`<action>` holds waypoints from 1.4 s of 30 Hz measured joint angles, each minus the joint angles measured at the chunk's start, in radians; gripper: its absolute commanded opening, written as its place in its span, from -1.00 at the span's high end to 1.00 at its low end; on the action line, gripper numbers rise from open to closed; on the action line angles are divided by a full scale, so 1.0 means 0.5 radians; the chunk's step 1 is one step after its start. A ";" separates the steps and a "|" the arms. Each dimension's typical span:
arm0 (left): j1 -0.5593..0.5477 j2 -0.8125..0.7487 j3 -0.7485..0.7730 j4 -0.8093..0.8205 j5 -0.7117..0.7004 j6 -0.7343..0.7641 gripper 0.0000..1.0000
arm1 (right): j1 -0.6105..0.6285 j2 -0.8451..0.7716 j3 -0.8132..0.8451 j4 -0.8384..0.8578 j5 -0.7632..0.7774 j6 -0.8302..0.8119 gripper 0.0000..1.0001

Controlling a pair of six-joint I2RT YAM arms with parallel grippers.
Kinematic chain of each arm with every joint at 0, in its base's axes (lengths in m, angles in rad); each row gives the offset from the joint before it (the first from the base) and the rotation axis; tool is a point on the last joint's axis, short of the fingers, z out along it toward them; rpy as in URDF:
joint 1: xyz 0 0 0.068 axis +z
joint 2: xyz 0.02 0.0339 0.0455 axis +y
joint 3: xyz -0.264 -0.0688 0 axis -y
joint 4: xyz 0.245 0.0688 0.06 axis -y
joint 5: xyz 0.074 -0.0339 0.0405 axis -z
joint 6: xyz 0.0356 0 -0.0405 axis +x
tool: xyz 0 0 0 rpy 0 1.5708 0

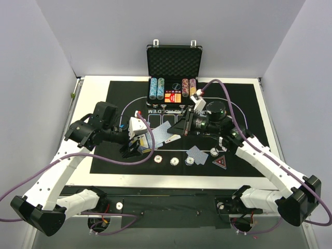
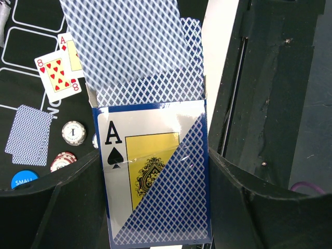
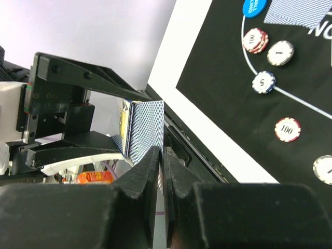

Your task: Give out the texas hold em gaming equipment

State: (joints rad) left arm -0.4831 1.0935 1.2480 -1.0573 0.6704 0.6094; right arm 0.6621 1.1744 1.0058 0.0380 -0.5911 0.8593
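My left gripper is shut on the deck, a box with an ace of spades and blue pattern, held over the mat's left part. A blue-backed playing card sticks out of the deck's open end. My right gripper is shut on that card's edge; the card shows edge-on between the fingertips. Striped poker chips lie in a row on the mat. A blue disc and the black-red triangular marker lie there too.
The open black case with chip columns stands at the back of the black mat. Face-down cards lie near the chips. An eight of hearts and an ace lie face up. The white table edge borders the mat.
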 measured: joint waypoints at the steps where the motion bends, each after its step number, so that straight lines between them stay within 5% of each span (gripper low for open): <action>1: 0.000 0.000 0.000 -0.001 0.000 0.000 0.89 | -0.024 -0.016 0.000 -0.007 0.001 0.000 0.95; 11: 0.000 0.000 0.000 -0.001 0.000 0.001 0.89 | -0.201 -0.084 0.101 -0.252 0.043 -0.140 0.98; 18: 0.000 -0.001 0.000 -0.001 0.000 0.002 0.89 | -0.262 0.037 0.473 -0.629 0.475 -0.575 1.00; 31: -0.001 -0.001 0.000 -0.002 0.001 0.007 0.90 | 0.154 1.162 0.992 -1.057 1.801 -1.069 1.00; 42: -0.001 -0.008 0.000 -0.002 0.001 0.008 0.90 | 0.313 1.617 1.273 -1.159 2.340 -1.247 1.00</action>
State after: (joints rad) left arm -0.4835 1.0893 1.2480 -1.0580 0.6708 0.6136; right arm 0.8185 1.9827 1.6424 -0.5415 0.5789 0.2359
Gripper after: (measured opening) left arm 0.745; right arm 0.001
